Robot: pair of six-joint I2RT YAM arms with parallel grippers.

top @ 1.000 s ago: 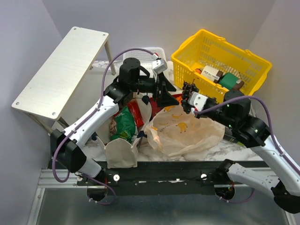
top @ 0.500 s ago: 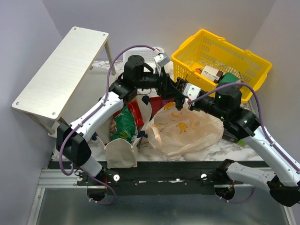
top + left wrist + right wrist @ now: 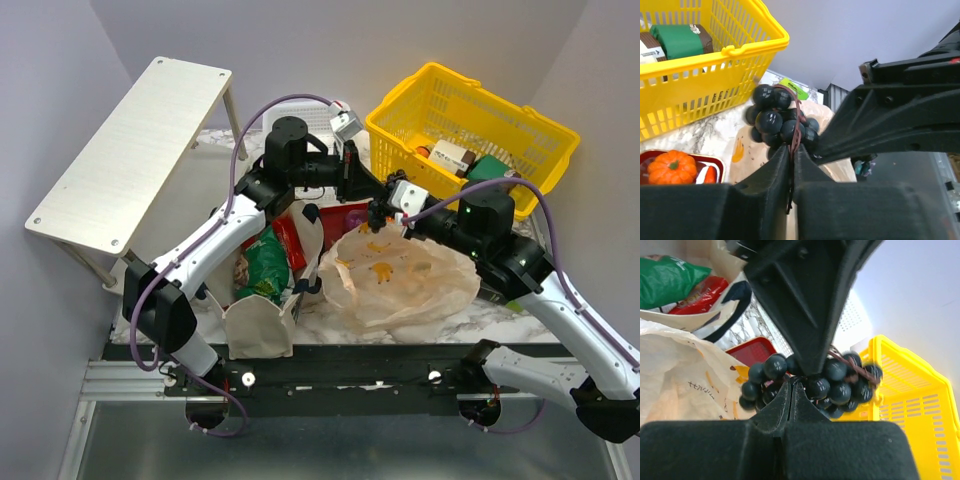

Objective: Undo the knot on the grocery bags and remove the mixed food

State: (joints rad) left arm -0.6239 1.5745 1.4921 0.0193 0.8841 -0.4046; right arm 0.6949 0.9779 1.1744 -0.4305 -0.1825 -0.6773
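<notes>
Since the earlier frame the left gripper [image 3: 791,162] has closed onto the grapes [image 3: 775,120], which hang above the plastic bag [image 3: 400,285]. The right gripper [image 3: 791,390] also pinches the stem, fingers pressed together. Risk: opposed pulling could snap the stem and scatter the fruit.

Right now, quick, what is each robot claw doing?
Left gripper: closed on the stem of the bunch of dark round grapes.
Right gripper: closed on the same bunch.

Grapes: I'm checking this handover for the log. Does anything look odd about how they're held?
Yes: both the left gripper and right gripper have their jaws shut on the same bunch of grapes, in mid-air above the plastic bag. Pulling apart might tear the stem.
</notes>
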